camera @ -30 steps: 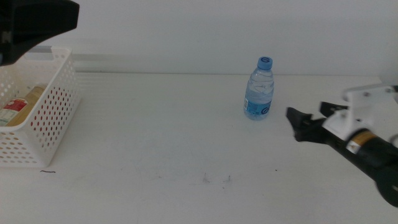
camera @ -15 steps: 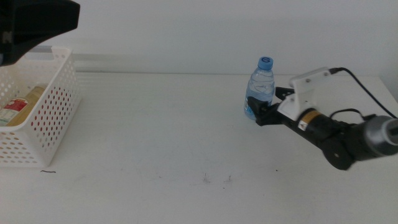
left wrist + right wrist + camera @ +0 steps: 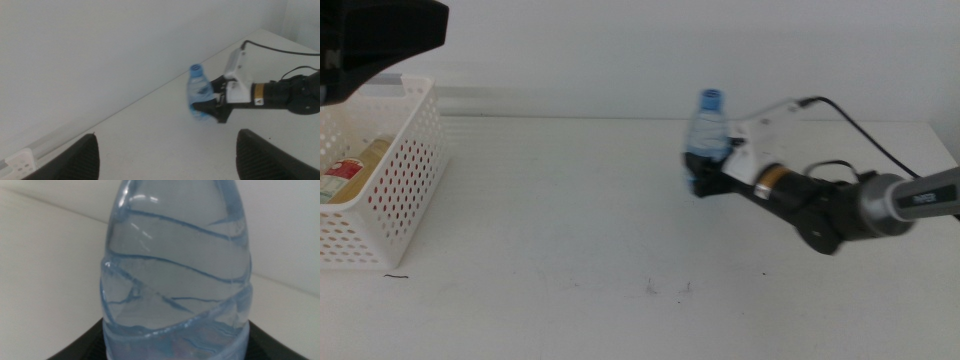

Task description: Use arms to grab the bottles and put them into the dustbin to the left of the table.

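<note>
At the far left of the counter (image 3: 570, 250) stands the dustbin (image 3: 405, 190), the landmark here, and two containers already lie inside it: a yellow juice bottle (image 3: 368, 160) and a red can (image 3: 340, 178) beside it, so that part of the job looks done. Above the dustbin, in the top left corner of the middle view, hangs the dark bulk of the left claw (image 3: 165, 155); its jaws stand wide apart with nothing between them. Well to the right of the dustbin, past the counter's middle, is the last item, the water bottle (image 3: 705, 140). Its long axis runs close to vertical, blue cap up, tipped slightly away from the dustbin. The right claw (image 3: 705, 180) reaches in from the right and is closed around its lower body, the jaws hugging both sides in the right wrist view. What remains, I judge, is carrying it across to the dustbin and releasing it.
</note>
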